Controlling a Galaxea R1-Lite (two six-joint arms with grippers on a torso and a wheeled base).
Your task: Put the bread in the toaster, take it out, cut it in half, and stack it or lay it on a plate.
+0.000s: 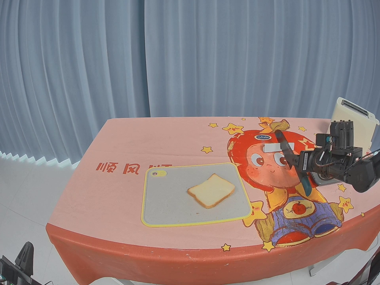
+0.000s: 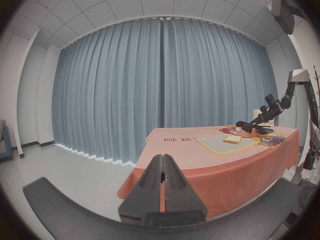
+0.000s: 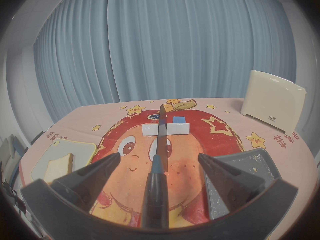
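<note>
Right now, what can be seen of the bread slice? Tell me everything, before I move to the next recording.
The bread slice is one whole, uncut, roughly square slice. Its face is pale cream and looks soft, with a thin tan crust along the sides. It lies flat on the grey, yellow-rimmed cutting board, a little toward the robot's right of the board's middle, and is turned at an angle to the board's edges. Only the board touches it. Whether it has been toasted cannot be told.

Count, single pass: the table (image 1: 130, 147) is carrying one bread slice (image 1: 211, 190), one yellow-rimmed cutting board (image 1: 170, 202), one cream toaster (image 1: 356, 123), one knife (image 3: 162, 130), one grey tray (image 3: 253, 164), one white block (image 3: 180, 129) and one small blue piece (image 3: 179, 119). Each kind is appearing once.
</note>
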